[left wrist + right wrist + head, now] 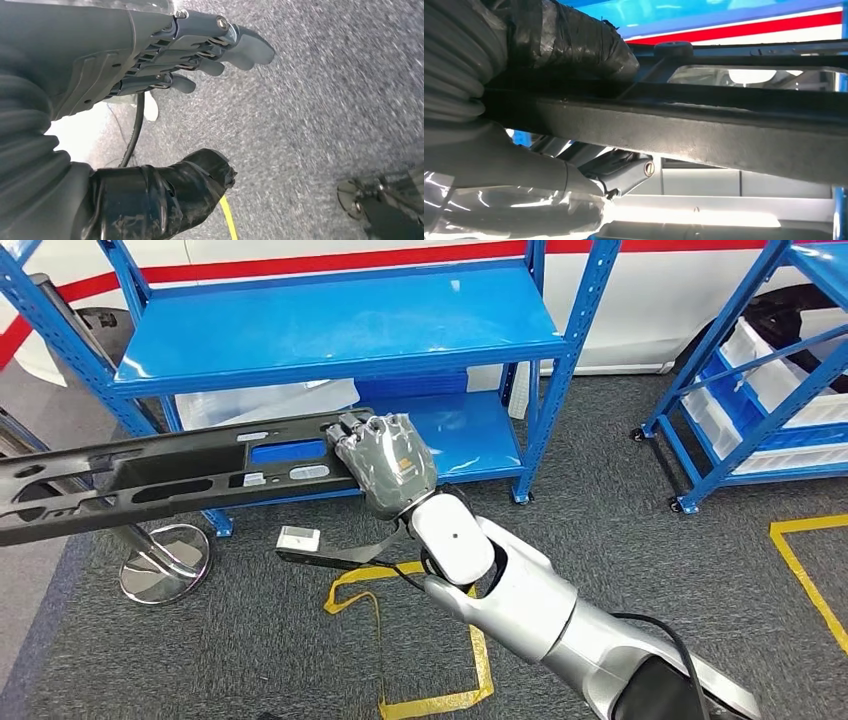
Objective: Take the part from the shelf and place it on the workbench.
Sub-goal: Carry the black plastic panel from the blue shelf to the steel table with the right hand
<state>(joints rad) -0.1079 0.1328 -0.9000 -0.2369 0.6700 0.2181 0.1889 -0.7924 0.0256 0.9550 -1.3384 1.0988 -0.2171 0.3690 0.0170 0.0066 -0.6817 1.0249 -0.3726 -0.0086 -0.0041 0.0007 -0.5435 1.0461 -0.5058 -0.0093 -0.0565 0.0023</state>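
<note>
Closest to us, our silver right arm (pixel 560 625) rises from the lower edge of the head view, over the grey carpet (pixel 640 500) and its yellow tape outline (pixel 478 660). At its end our right hand (pixel 385 465) grasps the part (pixel 160 480), a long black moulded panel with slots and cut-outs, fingers curled over its upper edge at the panel's right end. The part is held roughly level in the air in front of the blue shelf (pixel 340 335), stretching away to the left edge of the picture (its far end runs out of view). In the right wrist view the panel (pixel 684 125) passes straight through that hand's grasp, thumb on one side and fingers on the other.

Our left hand (pixel 200 50) hangs over the carpet with fingers extended and apart, holding nothing.

On the floor below the part lies a chrome round base (pixel 165 562). A second blue rack (pixel 760 390) with white bins stands to the right.
</note>
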